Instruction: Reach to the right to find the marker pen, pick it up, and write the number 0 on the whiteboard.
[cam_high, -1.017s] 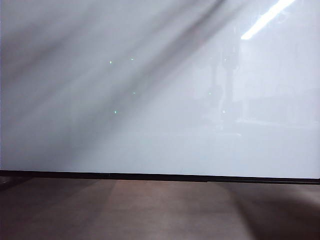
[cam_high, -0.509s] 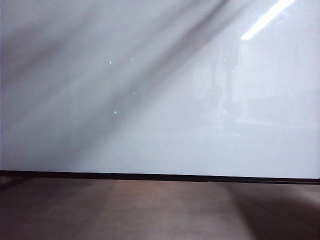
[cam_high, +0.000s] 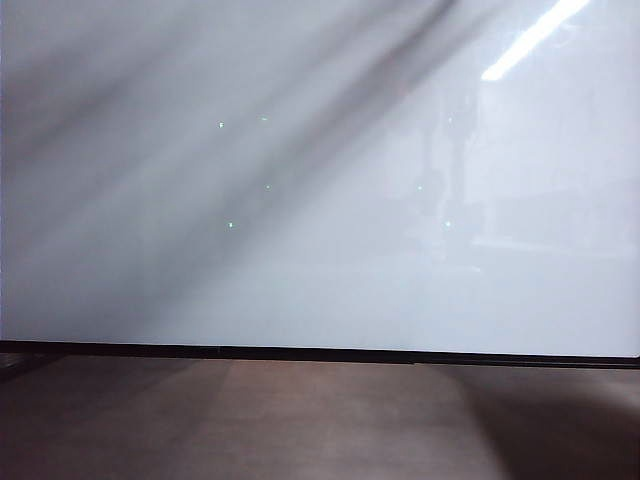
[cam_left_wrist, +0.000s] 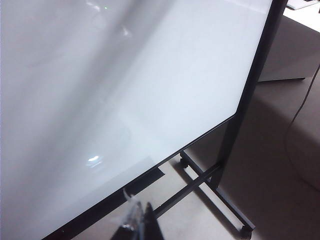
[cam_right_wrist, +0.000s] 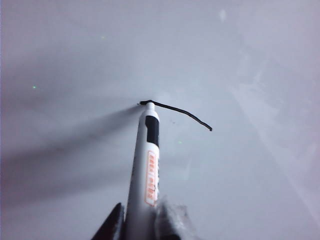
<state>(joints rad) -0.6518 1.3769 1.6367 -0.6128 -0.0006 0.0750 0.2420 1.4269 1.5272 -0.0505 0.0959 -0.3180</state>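
The whiteboard fills the exterior view, glossy white, and neither gripper shows there. In the right wrist view my right gripper is shut on the marker pen, a white barrel with an orange label and a black band. Its tip rests on the whiteboard. From the tip runs a short, slightly wavy black stroke, the only ink in view; a closed number 0 does not show. In the left wrist view my left gripper is shut on nothing, hanging off the whiteboard's lower edge.
The board's thin black lower edge runs above the grey-brown floor. Its black stand has crossbars and a caster foot. A thin cable lies on the floor beside the stand.
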